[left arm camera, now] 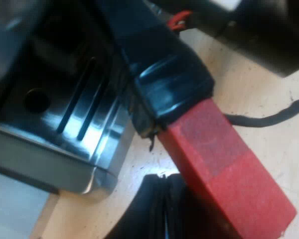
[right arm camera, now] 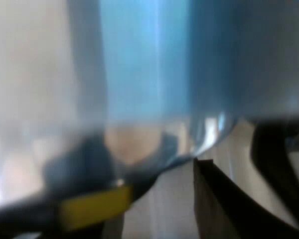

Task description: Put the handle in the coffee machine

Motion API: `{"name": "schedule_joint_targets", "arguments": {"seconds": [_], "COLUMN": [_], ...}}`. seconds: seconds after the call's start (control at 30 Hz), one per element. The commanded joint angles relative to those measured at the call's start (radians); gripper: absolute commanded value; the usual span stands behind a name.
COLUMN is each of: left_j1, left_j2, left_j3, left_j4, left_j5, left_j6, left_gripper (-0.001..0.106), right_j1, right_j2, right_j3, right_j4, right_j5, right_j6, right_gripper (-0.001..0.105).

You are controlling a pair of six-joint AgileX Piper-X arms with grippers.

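Note:
The holder's dark handle (left arm camera: pixel 164 74) with its red end (left arm camera: pixel 224 164) runs close past the camera, above the machine's slotted metal drip tray (left arm camera: pixel 65 119). My left gripper (left arm camera: pixel 209 124) is right at the handle, and whether it grips it is unclear. In the right wrist view a large blurred blue shape with a shiny lower rim, perhaps the tamper (right arm camera: pixel 154 64), sits very close. My right gripper (right arm camera: pixel 244 189) is just under it, open, with pale surface showing between its two dark fingers (right arm camera: pixel 214 209).
A pale wooden table (left arm camera: pixel 269 89) lies under the handle, with a black cable (left arm camera: pixel 269 119) across it. A dark bulky object (left arm camera: pixel 269 30) stands beyond the handle. A yellow strip (right arm camera: pixel 94 206) shows under the blue shape.

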Motion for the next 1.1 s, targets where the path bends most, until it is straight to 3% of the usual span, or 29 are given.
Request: {"name": "schedule_joint_targets", "arguments": {"seconds": [0.03,0.3,0.37,0.47,0.67,0.8,0.9,1.1], "left_j1": [-0.063,-0.141,-0.141,-0.141,-0.141,-0.141,-0.141,-0.141], "left_j2": [-0.03,-0.044,-0.057,-0.089,-0.117,-0.117,-0.117,-0.134], "left_j3": [0.006,0.009,0.036,0.086,0.127,0.127,0.127,0.127], "left_j4": [0.014,-0.019,-0.027,-0.089,-0.203,-0.208,-0.214,-0.247], "left_j5": [0.053,0.056,0.078,0.075,0.077,0.085,0.1,0.098], "left_j6": [-0.056,-0.146,-0.155,-0.198,-0.283,-0.286,-0.326,-0.38], "left_gripper": [0.0,0.0,0.0,0.0,0.0,0.0,0.0,0.0], "right_j1": [0.002,0.017,0.02,0.02,0.028,0.044,0.064,0.105], "right_j2": [-0.17,-0.277,-0.32,-0.378,-0.495,-0.571,-0.63,-0.743], "right_j3": [-0.024,0.003,0.032,0.078,0.158,0.2,0.232,0.256], "right_j4": [0.021,0.239,0.334,0.477,0.675,0.798,0.884,1.095], "right_j5": [-0.058,-0.09,-0.147,-0.183,-0.25,-0.307,-0.332,-0.397], "right_j6": [-0.006,0.016,0.092,0.153,0.216,0.235,0.261,0.348], "right_gripper": [0.039,0.039,0.039,0.039,0.039,0.039,0.039,0.039]}}
